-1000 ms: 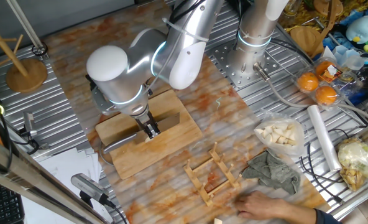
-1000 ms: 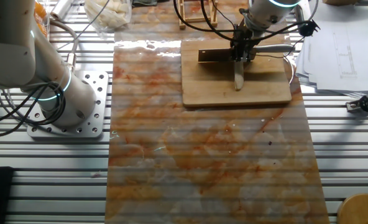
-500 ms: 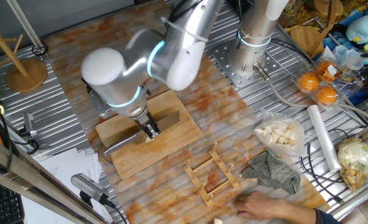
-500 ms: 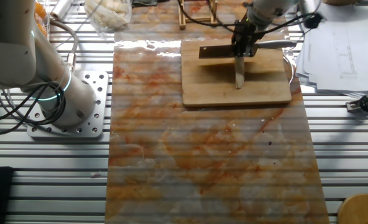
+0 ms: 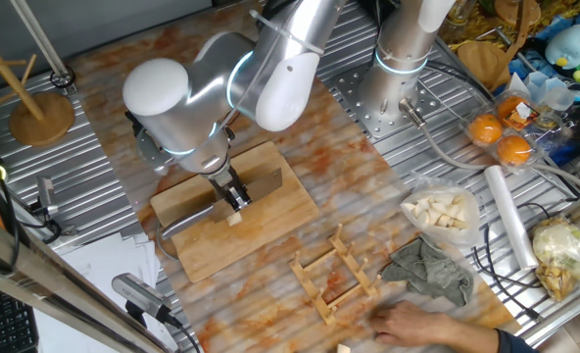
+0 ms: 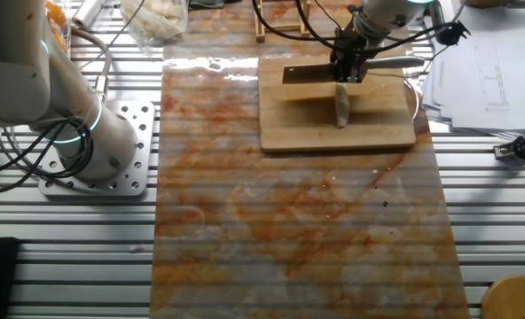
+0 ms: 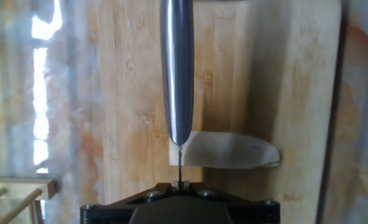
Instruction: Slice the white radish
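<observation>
The silver, white-jointed robot arm (image 5: 221, 88) bends over the rectangular light wooden cutting board (image 5: 233, 208), its wrist pointing steeply down at the board's centre. The black two-finger gripper (image 5: 233, 193) is closed narrowly on the blade of a kitchen knife (image 6: 329, 73). In the other fixed view the gripper (image 6: 347, 66) sits at the far half of the board (image 6: 337, 99), and the knife's broad flat blade extends from it toward the board's left edge, its face visible to the camera and casting a shadow on the wood.

The white radish (image 6: 340, 105), a short cream-white stick with a rounded end, lies on the board just on the near side of the gripper, its long axis crossing the line of the blade. In the hand view the knife (image 7: 178, 68) appears edge-on as a narrow steel strip running up the frame, and the radish (image 7: 224, 150) lies crosswise below its lower end, with most of its length on the right side of the blade line. Whether the blade touches the radish cannot be determined.

A small open wooden rack (image 5: 334, 275) stands beside the board
</observation>
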`<state>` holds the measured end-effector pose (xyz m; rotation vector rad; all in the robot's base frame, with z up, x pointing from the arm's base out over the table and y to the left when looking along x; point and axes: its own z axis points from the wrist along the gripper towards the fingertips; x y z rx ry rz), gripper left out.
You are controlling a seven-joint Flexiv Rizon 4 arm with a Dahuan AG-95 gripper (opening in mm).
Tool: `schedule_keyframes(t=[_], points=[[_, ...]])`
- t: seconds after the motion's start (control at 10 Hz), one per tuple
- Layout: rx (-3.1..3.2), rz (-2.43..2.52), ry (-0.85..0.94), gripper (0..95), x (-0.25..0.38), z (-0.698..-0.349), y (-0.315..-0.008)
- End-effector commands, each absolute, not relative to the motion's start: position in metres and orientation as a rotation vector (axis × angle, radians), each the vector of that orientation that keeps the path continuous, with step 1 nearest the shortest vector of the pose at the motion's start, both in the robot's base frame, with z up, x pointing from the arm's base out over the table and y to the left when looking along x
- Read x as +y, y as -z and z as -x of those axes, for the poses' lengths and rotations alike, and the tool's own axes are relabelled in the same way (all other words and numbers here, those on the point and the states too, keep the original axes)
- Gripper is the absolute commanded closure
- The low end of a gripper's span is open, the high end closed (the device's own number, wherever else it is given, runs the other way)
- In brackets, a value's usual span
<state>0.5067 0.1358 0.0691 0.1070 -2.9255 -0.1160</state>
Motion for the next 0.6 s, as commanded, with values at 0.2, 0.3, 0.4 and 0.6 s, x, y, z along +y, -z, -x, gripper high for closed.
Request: schedule_keyframes(t=[0.2,0.3,0.4,0.6], points=[[-2.918,-0.1,0.113,95.0,0.131,-0.507,-0.069],[-2.919,-0.1,0.115,95.0,0.131,-0.507,-0.067],[-2.918,-0.1,0.112,95.0,0.13,-0.507,-0.065],[-2.917,-0.098,0.132,95.0,0.131,-0.507,-0.058]])
